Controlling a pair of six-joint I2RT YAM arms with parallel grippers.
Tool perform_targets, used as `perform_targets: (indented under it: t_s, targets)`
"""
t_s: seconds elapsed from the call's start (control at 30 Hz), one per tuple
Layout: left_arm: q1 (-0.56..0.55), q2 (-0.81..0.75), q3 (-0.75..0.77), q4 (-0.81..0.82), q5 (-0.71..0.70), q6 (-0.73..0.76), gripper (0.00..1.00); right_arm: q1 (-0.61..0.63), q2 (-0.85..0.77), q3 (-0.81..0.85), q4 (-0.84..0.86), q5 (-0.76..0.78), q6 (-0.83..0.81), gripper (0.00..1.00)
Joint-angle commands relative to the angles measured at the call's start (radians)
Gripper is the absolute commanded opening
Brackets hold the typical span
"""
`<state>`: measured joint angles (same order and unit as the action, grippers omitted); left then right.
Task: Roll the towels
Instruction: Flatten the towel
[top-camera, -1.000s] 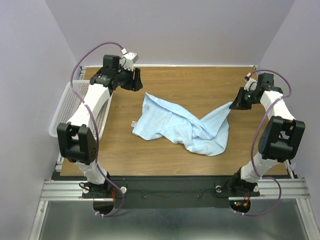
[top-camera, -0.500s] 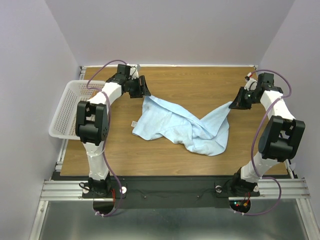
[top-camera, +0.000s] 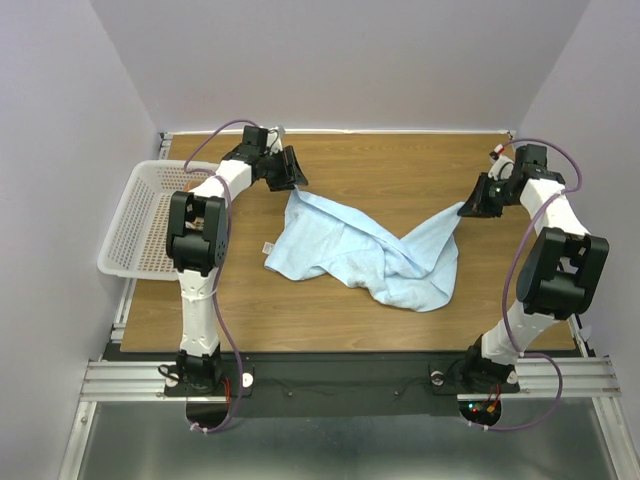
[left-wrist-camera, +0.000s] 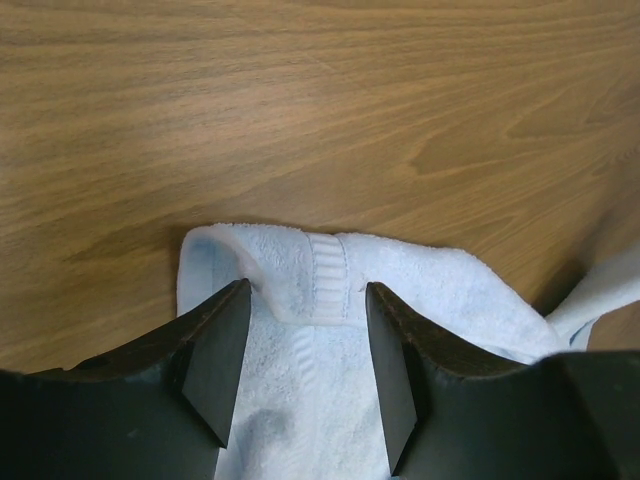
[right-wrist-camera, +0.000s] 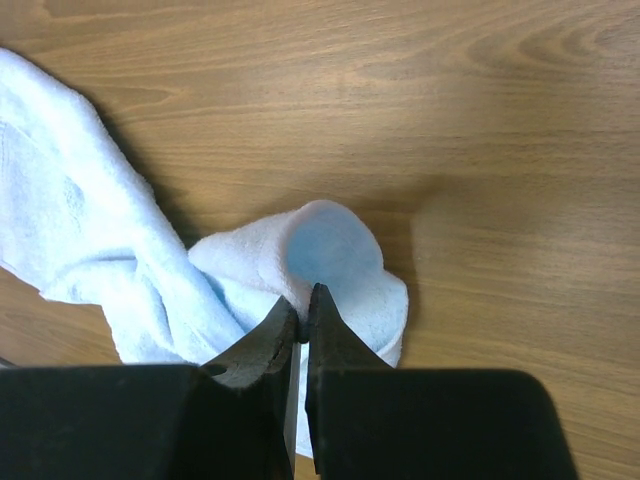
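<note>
A light blue towel (top-camera: 360, 250) lies crumpled across the middle of the wooden table. My left gripper (top-camera: 293, 181) hangs over its far left corner. In the left wrist view the left gripper (left-wrist-camera: 306, 290) is open, its jaws straddling the folded hem of the towel (left-wrist-camera: 430, 295) with a gap on both sides. My right gripper (top-camera: 467, 211) is at the towel's far right corner. In the right wrist view the right gripper (right-wrist-camera: 303, 302) is shut on a pinched fold of the towel (right-wrist-camera: 335, 245), which curls up just ahead of the jaws.
A white perforated basket (top-camera: 135, 215) stands at the table's left edge, beside the left arm. Bare wood shows behind the towel (top-camera: 400, 165) and in front of it (top-camera: 320, 310). Purple walls close in the table on three sides.
The left arm has swung right from above the basket side to the towel's far left corner, and its jaws have narrowed a little. The right gripper and the towel have stayed put.
</note>
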<state>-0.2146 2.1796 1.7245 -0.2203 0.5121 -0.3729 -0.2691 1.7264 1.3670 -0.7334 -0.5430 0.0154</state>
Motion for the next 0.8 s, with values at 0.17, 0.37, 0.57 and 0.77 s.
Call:
perform_targets:
  t_s: [0.17, 0.37, 0.57, 0.77]
  targets:
    - [0.015, -0.03, 0.004, -0.036, -0.023, 0.022, 0.61, -0.016, 0.013, 0.044, -0.001, -0.006, -0.006, 0.01]
    - [0.024, -0.035, -0.013, -0.044, -0.037, 0.028, 0.61, -0.016, 0.021, 0.044, -0.001, -0.009, -0.008, 0.01]
    - [0.026, -0.034, 0.004, -0.04, -0.038, 0.035, 0.61, -0.016, 0.025, 0.047, -0.003, -0.009, -0.008, 0.01]
    - [0.026, 0.028, 0.064, -0.053, -0.012, 0.025, 0.57, -0.018, 0.029, 0.046, -0.003, -0.006, -0.006, 0.01]
